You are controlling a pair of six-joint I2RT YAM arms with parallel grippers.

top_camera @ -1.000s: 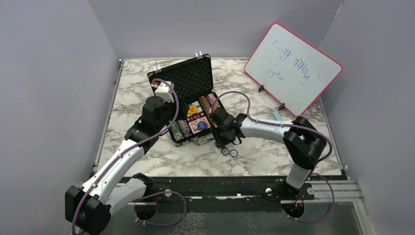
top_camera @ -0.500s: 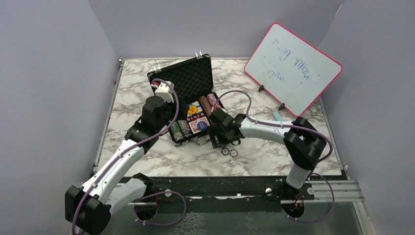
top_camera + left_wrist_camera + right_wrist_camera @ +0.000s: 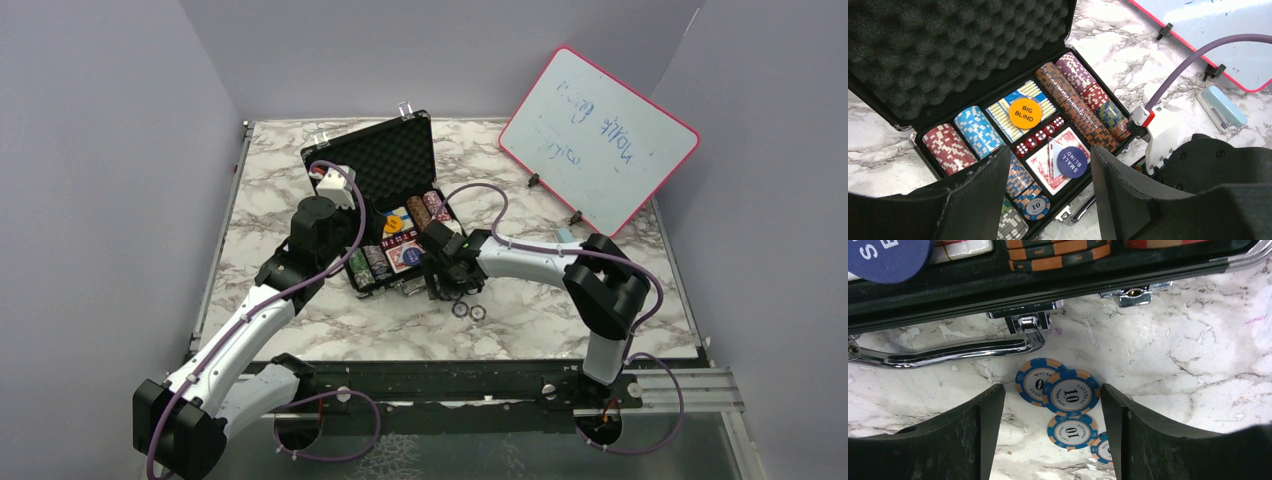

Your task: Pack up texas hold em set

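Top view: a small black briefcase (image 3: 372,165) is shown open on a marble worktop (image 3: 270,180), toward 11 o'clock of centre. Its foam-lined lid is tilted back, so the tray can be reached from above. A pink-framed whiteboard (image 3: 598,140) is propped at 2 o'clock. Loose chips (image 3: 468,311) lie on the worktop just off the case's 5 o'clock corner, and the right arm (image 3: 530,262) is bent over them. The left arm (image 3: 250,320) is angled in at the case's 8 o'clock side.

Left wrist view: the left end effector (image 3: 1048,152) is held above the tray, jaws parted and gripping nothing (likely parked there to stay clear of the other arm). Rows of poker chips (image 3: 1075,102), an orange button (image 3: 1025,113), red dice (image 3: 1040,136) and a red-backed card deck (image 3: 1045,172) are seen packed in the tray.

Right wrist view: the right end effector (image 3: 1052,390) hangs low, jaws spread wide and empty. The blue-rimmed loose chips are straddled, two of them overlapping, at 5 o'clock of the silver handle (image 3: 948,352). This straddle is judged to be a set-up for a pinch, since these chips are not yet in the case.
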